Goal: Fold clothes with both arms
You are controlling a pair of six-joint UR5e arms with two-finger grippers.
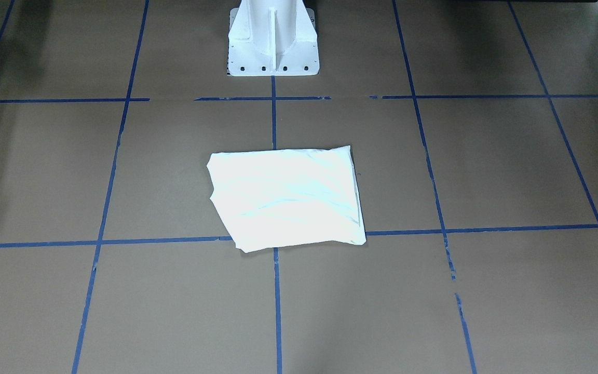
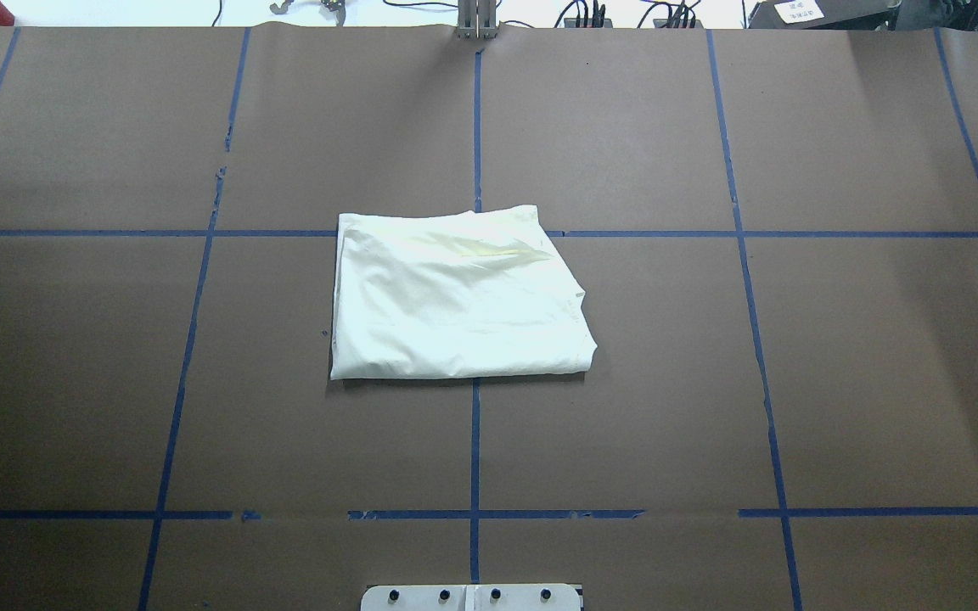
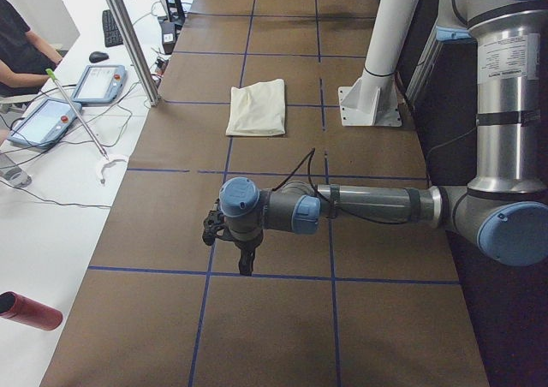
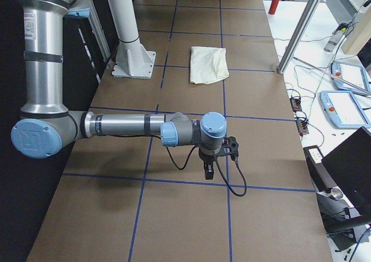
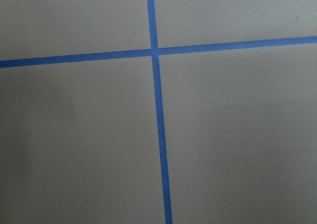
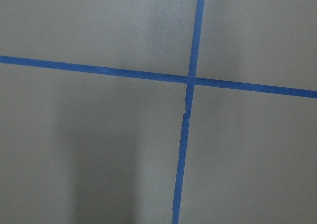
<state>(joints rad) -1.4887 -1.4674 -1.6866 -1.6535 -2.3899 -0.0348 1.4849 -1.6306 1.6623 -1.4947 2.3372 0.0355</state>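
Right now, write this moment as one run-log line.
shirt: folded, flat, untouched | left claw: off shirt, state unclear | right claw: off shirt, state unclear

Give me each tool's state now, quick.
Left tool: cannot be told; it shows only in a side view, over bare table, apart from the shirt.
Right tool: cannot be told, for the same reason.

The left arm is made of round silver-grey tubes. Its fat joints are closed with light blue caps. A thin black cable is strapped along it with black bands. A white sticker is stuck on the upright tube. The left tool is small and black. The right arm is built the same way, and the right tool is black too. The white base is fixed down with dark screws.
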